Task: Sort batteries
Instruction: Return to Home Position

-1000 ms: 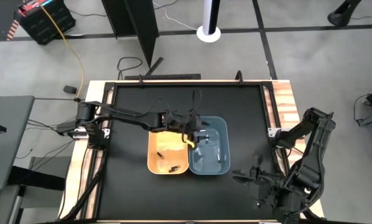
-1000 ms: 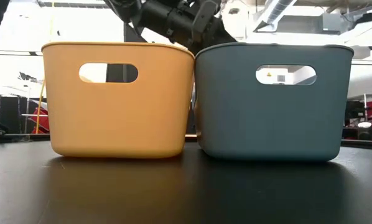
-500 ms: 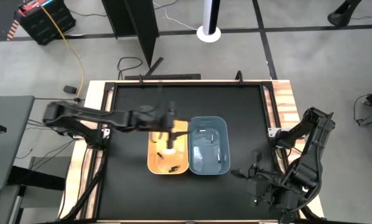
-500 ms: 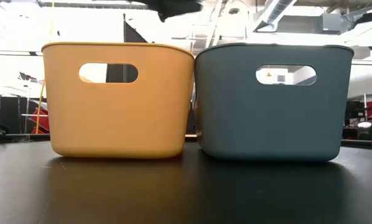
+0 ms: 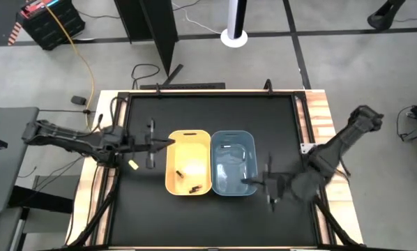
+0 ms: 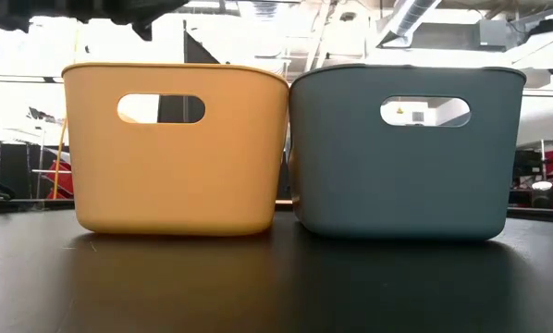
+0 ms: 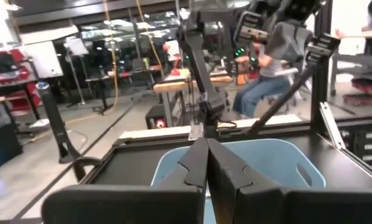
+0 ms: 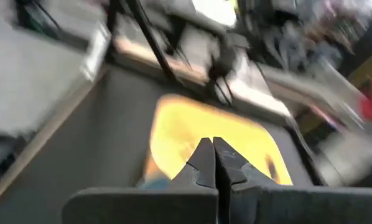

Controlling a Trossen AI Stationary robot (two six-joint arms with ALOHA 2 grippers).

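Observation:
A yellow bin (image 5: 188, 162) and a blue bin (image 5: 233, 162) stand side by side mid-table, and both show in the low view, yellow (image 6: 175, 148) and blue (image 6: 406, 148). Dark batteries (image 5: 193, 187) lie on the yellow bin's floor. Pale batteries (image 5: 226, 147) lie on the blue bin's floor. My left gripper (image 5: 171, 141) is shut and empty at the yellow bin's left rim, pointing toward the table's right; its wrist view shows the shut fingers (image 7: 208, 155). My right gripper (image 5: 245, 183) is shut and empty at the blue bin's right near corner, pointing left (image 8: 212, 155).
The black table top (image 5: 208, 111) is bordered by a wooden frame (image 5: 319, 111). A small yellow tag (image 5: 133, 164) hangs under my left arm. People sit at benches (image 7: 267, 68) in the room beyond the table.
My left gripper has drawn back from above the seam between the two bins toward the table's left edge, ending at the yellow bin's left rim. My right gripper has gone from the table's near right corner toward the blue bin.

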